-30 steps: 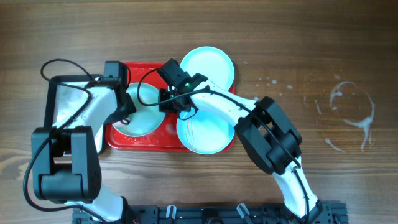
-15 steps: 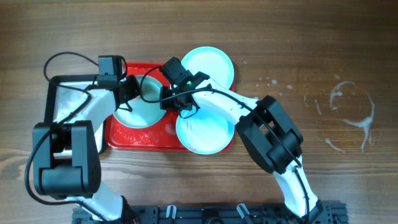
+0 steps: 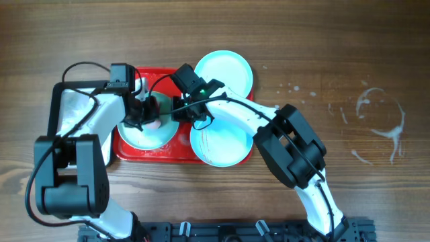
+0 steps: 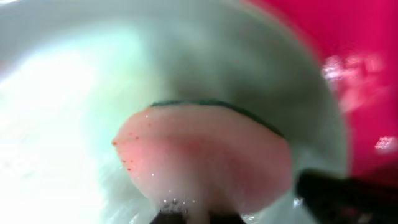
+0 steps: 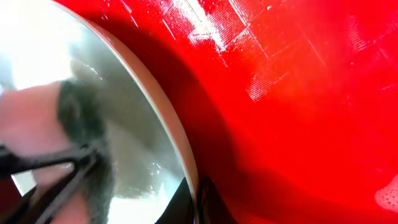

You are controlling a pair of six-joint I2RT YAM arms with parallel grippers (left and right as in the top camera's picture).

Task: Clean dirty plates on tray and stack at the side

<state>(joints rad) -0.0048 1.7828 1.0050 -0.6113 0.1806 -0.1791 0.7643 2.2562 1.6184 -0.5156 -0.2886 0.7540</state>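
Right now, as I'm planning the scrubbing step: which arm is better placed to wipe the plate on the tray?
Left. The left end effector holds a sponge pressed on the plate; the right end effector only grips that plate's rim.

We look down on a brown wood-grain tabletop (image 3: 336, 40), its boards running left to right under even light. On its right side we see dried white smears (image 3: 379, 128) in a loose ring, with a few pale specks (image 3: 290, 88) nearer the middle. A black rail (image 3: 235, 232) lines the near edge.
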